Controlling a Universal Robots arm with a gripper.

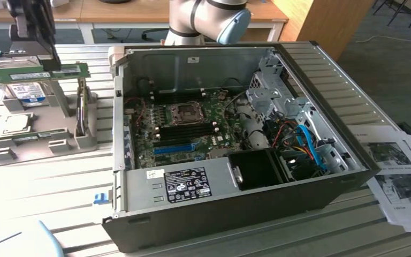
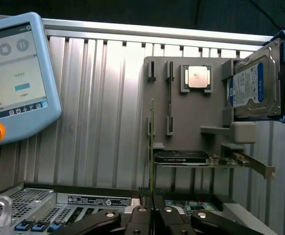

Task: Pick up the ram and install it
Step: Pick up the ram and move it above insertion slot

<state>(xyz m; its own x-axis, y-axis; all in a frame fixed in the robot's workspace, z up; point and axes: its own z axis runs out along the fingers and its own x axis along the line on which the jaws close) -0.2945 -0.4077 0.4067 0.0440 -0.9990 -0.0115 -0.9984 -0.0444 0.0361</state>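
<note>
The ram (image 1: 40,73), a long green board with a white sticker, hangs level in the air at the exterior view's upper left, above the grey parts holder (image 1: 45,136). My gripper (image 1: 48,63) is shut on its top edge. In the wrist view the ram (image 2: 152,147) shows edge-on as a thin upright line, pinched between my gripper (image 2: 152,197) fingers. The open computer case (image 1: 320,69) lies to the exterior view's right of the ram, with the motherboard (image 1: 184,131) and its dark memory slots exposed.
The grey holder (image 2: 191,112) carries a hard drive (image 2: 252,85), a processor (image 2: 197,77) and a graphics card (image 2: 181,157). A teach pendant (image 2: 15,73) lies on the slatted table. Printed sheets (image 1: 398,171) lie beside the case. The arm's base (image 1: 205,21) stands behind the case.
</note>
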